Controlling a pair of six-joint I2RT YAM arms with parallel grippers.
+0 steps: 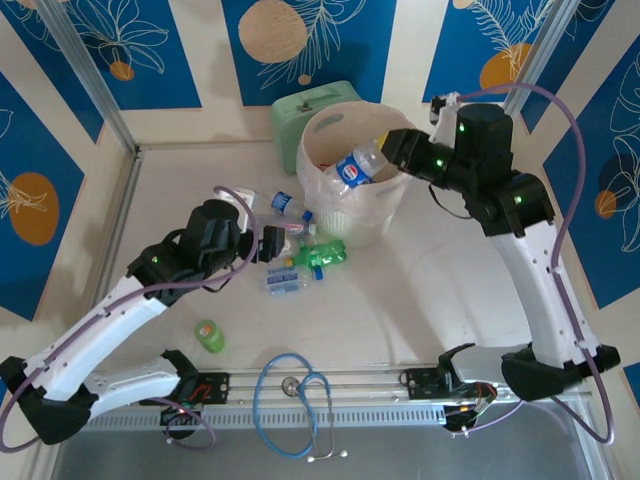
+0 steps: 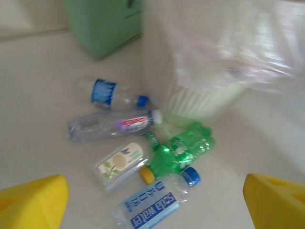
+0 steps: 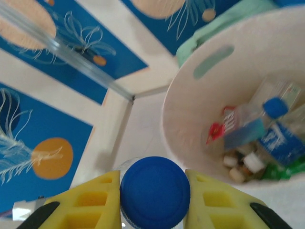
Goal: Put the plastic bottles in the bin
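I'm looking down on the pale desk (image 1: 420,300). The biggest thing on it is the bin (image 1: 375,215), round, pinkish-white and lined with a bag, standing at the far middle with the mint-green box (image 1: 300,115) just behind it. The right claw (image 1: 385,160) hangs over the bin's mouth, clamped on a clear bottle (image 1: 356,168) with a blue label. Through its wrist camera I see yellow fingers (image 3: 90,200) pressed on either side of the blue cap (image 3: 155,191), and several bottles (image 3: 267,129) already lie in the bottom of the bin. The left claw (image 1: 265,240) hovers well above the desk on the bin's near-left side, its fingers spread wide with nothing between them. A blue stethoscope (image 1: 290,400) lies looped at the near edge between the arm bases. A cluster lies on the desk at the foot of the bin: a blue-labelled bottle (image 2: 109,93), a clear one with a pink label (image 2: 114,125), a cream-labelled one (image 2: 121,164), a crumpled green bottle (image 2: 183,148) and a soda water bottle (image 2: 152,207). A small green bottle (image 1: 209,335) lies apart, near the left arm.
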